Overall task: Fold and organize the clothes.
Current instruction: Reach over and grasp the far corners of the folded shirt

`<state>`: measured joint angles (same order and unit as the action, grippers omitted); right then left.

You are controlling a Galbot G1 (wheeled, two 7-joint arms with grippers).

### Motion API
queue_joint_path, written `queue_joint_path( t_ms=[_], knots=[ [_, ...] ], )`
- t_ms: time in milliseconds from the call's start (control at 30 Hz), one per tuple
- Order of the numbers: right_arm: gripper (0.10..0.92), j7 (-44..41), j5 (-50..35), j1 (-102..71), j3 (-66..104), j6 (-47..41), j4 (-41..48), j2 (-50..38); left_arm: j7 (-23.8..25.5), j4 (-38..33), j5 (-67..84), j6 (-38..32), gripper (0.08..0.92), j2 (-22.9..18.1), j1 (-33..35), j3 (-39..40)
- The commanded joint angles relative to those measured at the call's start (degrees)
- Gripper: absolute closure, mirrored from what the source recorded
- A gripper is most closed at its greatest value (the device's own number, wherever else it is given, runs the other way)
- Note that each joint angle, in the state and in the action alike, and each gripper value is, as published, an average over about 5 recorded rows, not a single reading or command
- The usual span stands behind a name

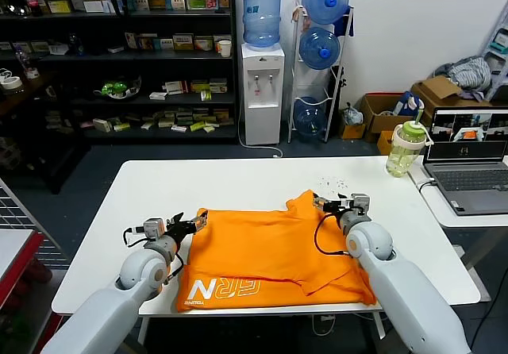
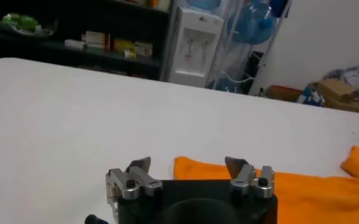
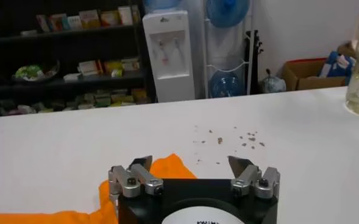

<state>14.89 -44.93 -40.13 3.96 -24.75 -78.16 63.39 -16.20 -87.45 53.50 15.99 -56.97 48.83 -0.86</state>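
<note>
Orange T-shirt (image 1: 270, 255) lies half-folded on the white table (image 1: 159, 187) as the left gripper (image 1: 193, 225) and right gripper (image 1: 324, 205), both spread and empty, flank its far edge, likely needing fresh grasps for another fold.

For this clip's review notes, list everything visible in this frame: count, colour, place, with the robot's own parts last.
Bright orange cotton T-shirt: one, white lettering, partly folded on the table's near half.
White table: one, in front of the robot.
Green-lidded drink bottle: one, table's far right corner.
Grey laptop: one, open, side table at right.
White water dispenser: one, blue bottle on top, back wall.
Blue water bottles: three, racked beside it.
Left gripper: jaws open, at the shirt's left edge.
Right gripper: jaws open, at the shirt's far right corner.
</note>
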Motion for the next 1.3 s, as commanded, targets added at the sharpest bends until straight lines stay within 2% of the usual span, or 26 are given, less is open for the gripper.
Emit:
queue_joint_path(
  t_ms=[33,600,700,800,867,1300],
  knots=[
    [0.203,-1.4,0.6,6.7,-4.1,-1.4,9.0,2.5,1.9,11.7,-1.4,0.3,0.177,-3.3,-7.4,4.5],
    [0.203,-2.6,1.1,5.9,-4.2,-2.6,10.2,3.2,2.8,13.7,-4.9,-0.3,0.177,-4.2,-7.5,5.4],
    [0.224,-2.8,1.0,5.7,-4.2,-2.8,10.1,3.1,2.9,14.2,-5.8,-1.1,0.177,-4.4,-7.7,5.8],
    [0.288,-2.8,0.7,5.5,-4.1,-3.2,9.9,3.0,3.1,14.5,-6.4,-1.5,0.204,-4.5,-7.7,6.3],
    [0.345,-2.7,0.3,5.4,-4.1,-3.4,9.7,2.9,3.2,14.6,-6.7,-1.6,0.251,-4.5,-7.6,6.4],
    [0.718,-3.2,-0.1,4.0,-3.6,-3.1,9.0,2.6,3.4,14.3,-7.4,-2.1,0.623,-4.5,-7.0,6.4]
  ],
)
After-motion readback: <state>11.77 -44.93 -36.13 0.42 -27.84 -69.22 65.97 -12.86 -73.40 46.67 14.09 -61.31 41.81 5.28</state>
